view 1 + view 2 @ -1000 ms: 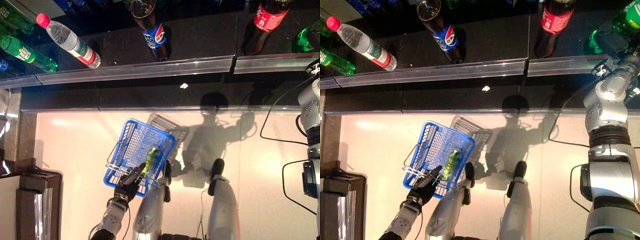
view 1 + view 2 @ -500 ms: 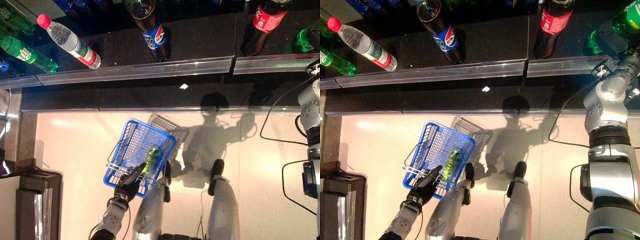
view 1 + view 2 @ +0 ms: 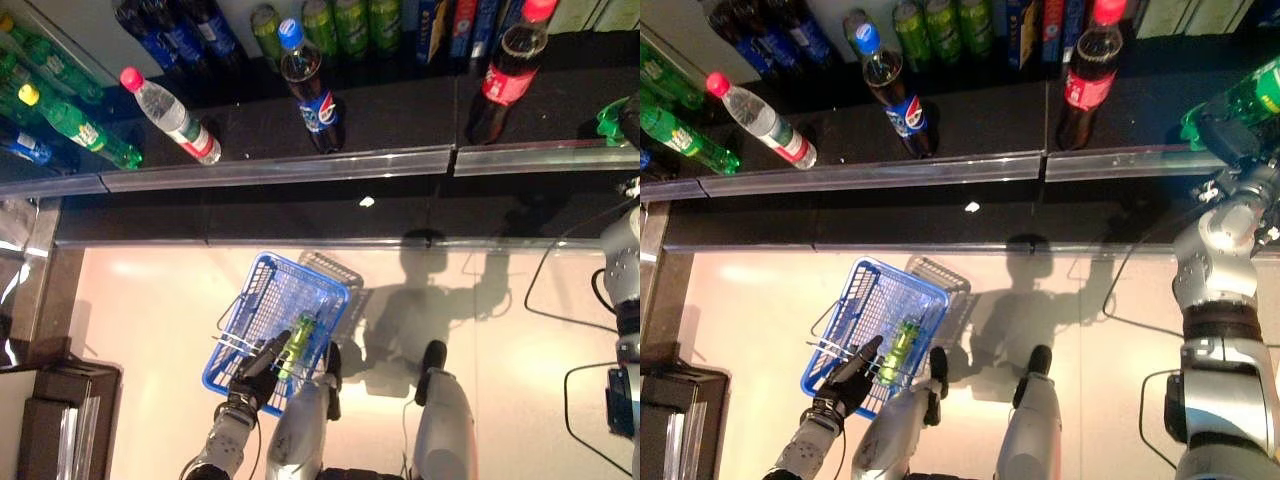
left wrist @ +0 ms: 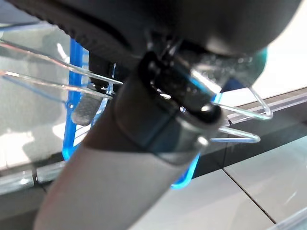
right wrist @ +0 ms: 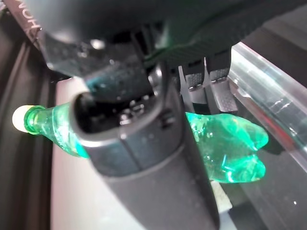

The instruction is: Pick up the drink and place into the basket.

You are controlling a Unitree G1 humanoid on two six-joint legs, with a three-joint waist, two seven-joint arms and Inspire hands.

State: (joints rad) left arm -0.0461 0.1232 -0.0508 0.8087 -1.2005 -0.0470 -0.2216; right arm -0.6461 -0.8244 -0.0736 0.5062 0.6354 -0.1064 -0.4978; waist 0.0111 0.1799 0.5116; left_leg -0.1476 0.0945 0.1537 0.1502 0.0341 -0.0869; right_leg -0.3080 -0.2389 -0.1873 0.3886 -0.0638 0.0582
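Note:
My left hand (image 3: 258, 372) is shut on the thin wire handles (image 4: 240, 124) of the blue basket (image 3: 255, 300), which hangs low at the left in front of me. A green drink (image 3: 297, 340) lies inside the basket. My right hand (image 3: 1228, 135) is at the far right end of the dark shelf. Its thumb and fingers are curled round a green bottle (image 3: 1260, 95) with a yellow cap. In the right wrist view the bottle (image 5: 225, 143) lies between the thumb and the fingers (image 5: 206, 81).
The dark shelf (image 3: 300, 165) carries a blue-label cola bottle (image 3: 308, 85), a red-label cola bottle (image 3: 500, 80), a pink-capped water bottle (image 3: 170, 115), green bottles (image 3: 80, 125) at the left and green cans (image 3: 340, 20) at the back. A dark stand (image 3: 50, 420) is at the lower left.
The camera has tilted up, so more of the shelf's back row shows. The basket, the drink in it and my left hand stay about where they were; my right hand has moved a little and its fingers have closed further.

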